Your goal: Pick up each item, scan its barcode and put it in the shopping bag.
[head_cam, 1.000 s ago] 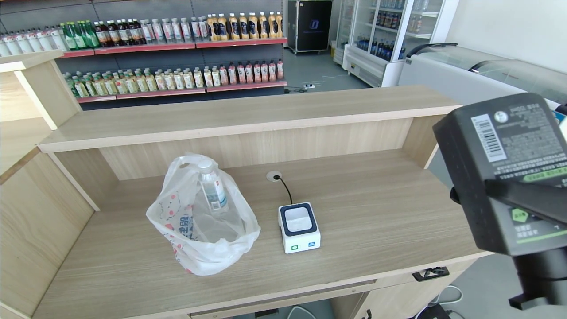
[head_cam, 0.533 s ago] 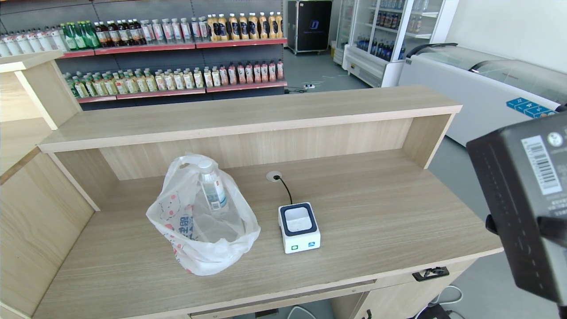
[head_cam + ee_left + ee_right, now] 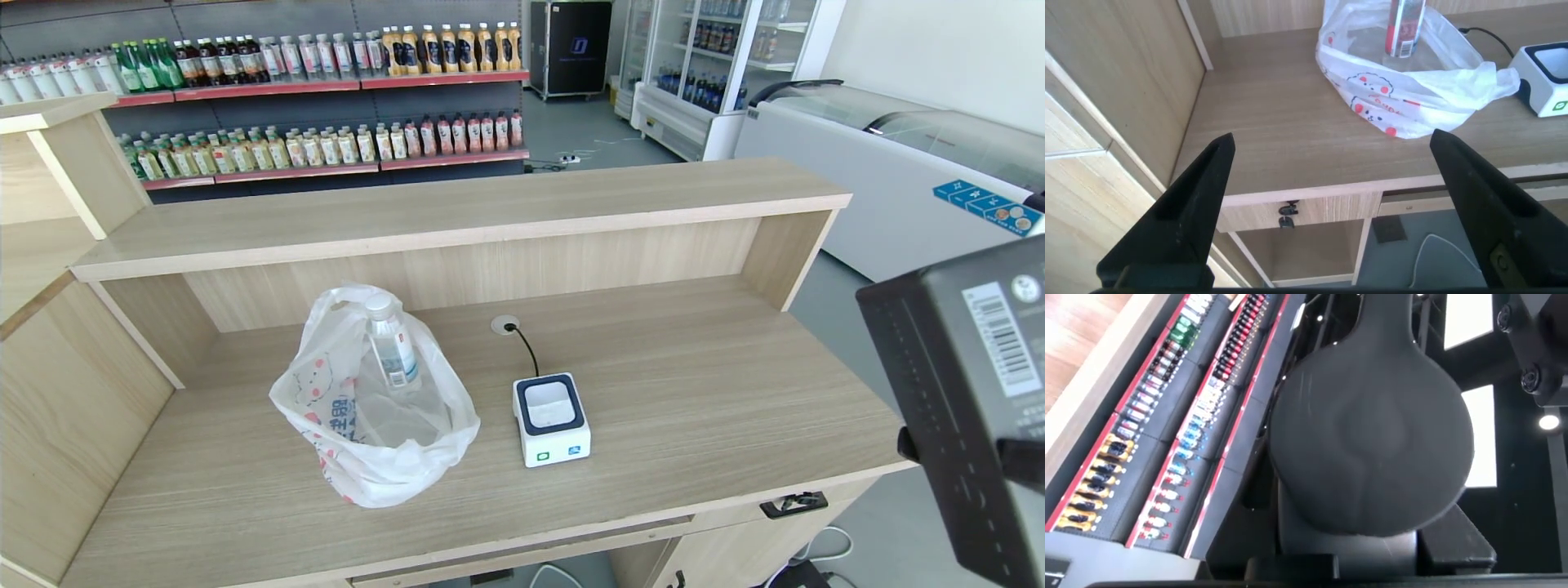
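- Worktop (image 3: 694,367): raised ledge along the back edge, wall panel at the left edge.
- Black package (image 3: 963,408): off the front right corner, clamped in the right claw (image 3: 1020,457).
- Shopping bag (image 3: 359,457): left of centre, with a bottle (image 3: 392,347) upright inside.
- Scanner (image 3: 551,418): centre, near the bag, well apart from the right edge.
- Left claw (image 3: 1331,139): spread wide, empty, off the front edge's left part.

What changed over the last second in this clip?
The black pack, gripped in the right tool, moved toward the robot's right. The bag, the bottle inside it and the scanner on the counter stayed put.
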Motion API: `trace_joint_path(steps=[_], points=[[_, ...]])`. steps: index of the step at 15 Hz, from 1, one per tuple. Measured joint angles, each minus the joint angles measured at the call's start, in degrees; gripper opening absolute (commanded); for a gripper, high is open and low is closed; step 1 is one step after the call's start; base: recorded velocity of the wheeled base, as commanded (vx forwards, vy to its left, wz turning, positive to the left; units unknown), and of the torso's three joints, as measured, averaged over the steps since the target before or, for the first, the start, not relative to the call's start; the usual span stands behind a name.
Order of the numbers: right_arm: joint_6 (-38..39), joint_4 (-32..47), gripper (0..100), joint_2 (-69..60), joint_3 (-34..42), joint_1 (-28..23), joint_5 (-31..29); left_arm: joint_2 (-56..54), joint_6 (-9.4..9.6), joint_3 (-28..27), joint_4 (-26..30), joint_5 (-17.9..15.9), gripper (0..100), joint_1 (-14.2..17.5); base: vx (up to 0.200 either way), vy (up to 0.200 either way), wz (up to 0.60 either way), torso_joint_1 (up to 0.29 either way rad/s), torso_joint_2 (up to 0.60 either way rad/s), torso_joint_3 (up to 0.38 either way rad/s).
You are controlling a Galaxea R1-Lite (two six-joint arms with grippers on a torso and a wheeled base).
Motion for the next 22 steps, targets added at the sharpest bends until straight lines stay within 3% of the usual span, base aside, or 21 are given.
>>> trace_joint_path(steps=[22], points=[[0.06, 0.4, 0, -0.83, 0.26, 1.9, 0.07, 0.0, 0.0, 0.0, 0.0, 0.0, 100, 0.0, 0.0, 0.0, 0.0, 0.0, 0.0, 0.0]])
